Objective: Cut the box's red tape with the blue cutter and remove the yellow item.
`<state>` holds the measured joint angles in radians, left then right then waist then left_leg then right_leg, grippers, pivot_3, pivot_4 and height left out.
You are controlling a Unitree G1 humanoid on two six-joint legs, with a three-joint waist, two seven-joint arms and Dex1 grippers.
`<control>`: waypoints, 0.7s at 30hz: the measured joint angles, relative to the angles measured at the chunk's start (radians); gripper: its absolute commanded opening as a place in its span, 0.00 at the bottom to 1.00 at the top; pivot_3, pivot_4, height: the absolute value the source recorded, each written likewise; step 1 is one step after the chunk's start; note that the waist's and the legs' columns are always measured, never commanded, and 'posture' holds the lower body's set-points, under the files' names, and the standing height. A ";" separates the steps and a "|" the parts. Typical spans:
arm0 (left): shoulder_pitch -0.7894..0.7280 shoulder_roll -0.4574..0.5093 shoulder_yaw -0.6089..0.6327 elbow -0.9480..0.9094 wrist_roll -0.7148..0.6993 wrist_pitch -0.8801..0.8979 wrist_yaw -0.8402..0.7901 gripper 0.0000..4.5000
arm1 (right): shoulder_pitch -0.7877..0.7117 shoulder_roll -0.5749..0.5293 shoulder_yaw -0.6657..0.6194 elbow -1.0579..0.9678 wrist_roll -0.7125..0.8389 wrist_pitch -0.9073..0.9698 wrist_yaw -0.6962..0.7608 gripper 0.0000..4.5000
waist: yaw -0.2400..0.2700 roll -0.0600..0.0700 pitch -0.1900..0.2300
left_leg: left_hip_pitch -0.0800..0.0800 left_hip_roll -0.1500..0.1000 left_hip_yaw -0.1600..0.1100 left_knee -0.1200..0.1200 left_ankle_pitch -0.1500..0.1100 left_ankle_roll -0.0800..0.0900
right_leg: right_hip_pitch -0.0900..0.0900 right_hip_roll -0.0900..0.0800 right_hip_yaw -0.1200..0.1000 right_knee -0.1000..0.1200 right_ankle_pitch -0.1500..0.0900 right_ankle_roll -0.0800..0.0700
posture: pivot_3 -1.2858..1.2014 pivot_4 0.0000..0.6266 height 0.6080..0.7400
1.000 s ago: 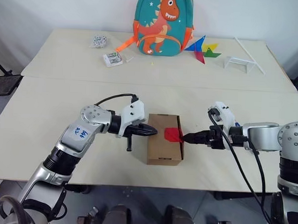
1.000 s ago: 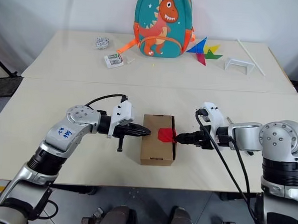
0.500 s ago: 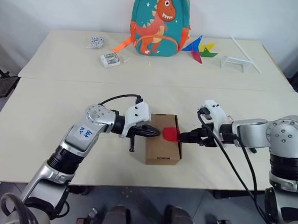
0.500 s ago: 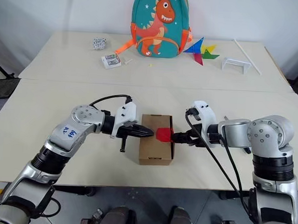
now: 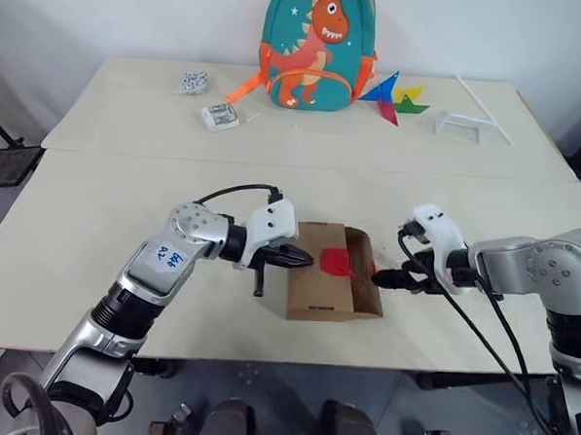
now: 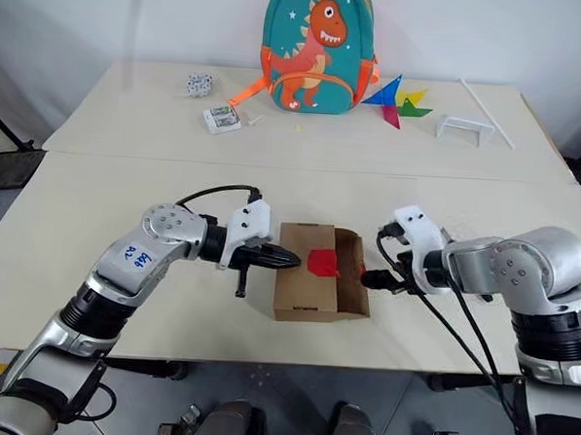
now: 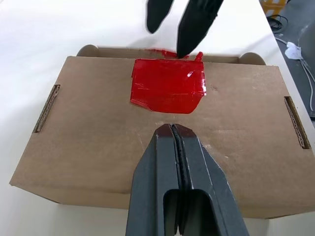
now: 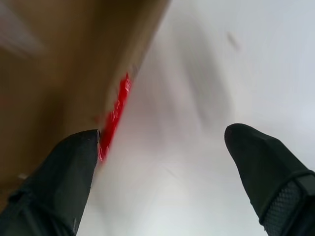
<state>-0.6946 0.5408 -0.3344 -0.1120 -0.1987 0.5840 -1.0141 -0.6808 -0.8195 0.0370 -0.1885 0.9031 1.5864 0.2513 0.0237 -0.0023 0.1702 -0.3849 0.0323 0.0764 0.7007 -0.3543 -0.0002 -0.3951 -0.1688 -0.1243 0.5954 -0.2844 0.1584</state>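
Note:
The brown box [image 5: 316, 289] lies at the table's near middle with the red tape [image 5: 336, 263] on its top face. Its right-hand flap [image 5: 363, 297] hangs open toward my right arm, and a torn strip of red tape [image 8: 116, 114] clings to that edge. My left gripper [image 5: 306, 261] is shut, its tips [image 7: 172, 130] resting on the lid just short of the tape. My right gripper [image 5: 377, 278] stands open at the flap's outer edge, one finger [image 8: 74, 164] against the cardboard. The blue cutter and the yellow item are out of view.
At the back of the table stand a teal dinosaur backpack [image 5: 317, 48], a coloured pinwheel [image 5: 395, 91], a white wire frame [image 5: 466, 122], a small white packet [image 5: 220, 116] and a small patterned object [image 5: 192, 80]. Bare tabletop lies either side of the box.
The box's right flap has swung open to the right. My right gripper has pulled back to the right and slightly down with it. The left gripper stays on the lid.

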 measured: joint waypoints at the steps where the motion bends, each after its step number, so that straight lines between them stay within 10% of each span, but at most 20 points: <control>1: 0.000 0.000 0.000 -0.001 0.000 0.001 0.000 0.00 | 0.000 -0.001 0.000 0.000 -0.010 -0.004 0.011 0.96 | 0.000 0.000 0.000 | 0.000 0.000 0.000 0.000 0.000 0.000 | 0.000 0.000 0.000 0.000 0.000 0.000 | 0.52 0.24 1.00; 21: -0.001 0.003 0.000 -0.001 0.000 -0.019 -0.003 0.00 | -0.132 0.078 -0.146 0.456 0.048 0.024 0.213 0.96 | -0.002 0.000 0.000 | 0.000 0.000 0.001 0.000 0.000 0.000 | 0.000 0.000 0.000 0.000 0.000 0.000 | 0.52 0.24 1.00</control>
<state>-0.6954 0.5437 -0.3343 -0.1126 -0.1988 0.5649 -1.0175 -0.8129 -0.7418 -0.1090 0.2674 0.9516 1.6106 0.4638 0.0215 -0.0022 0.1702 -0.3850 0.0323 0.0772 0.7006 -0.3541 -0.0001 -0.3951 -0.1688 -0.1242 0.5952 -0.2844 0.1584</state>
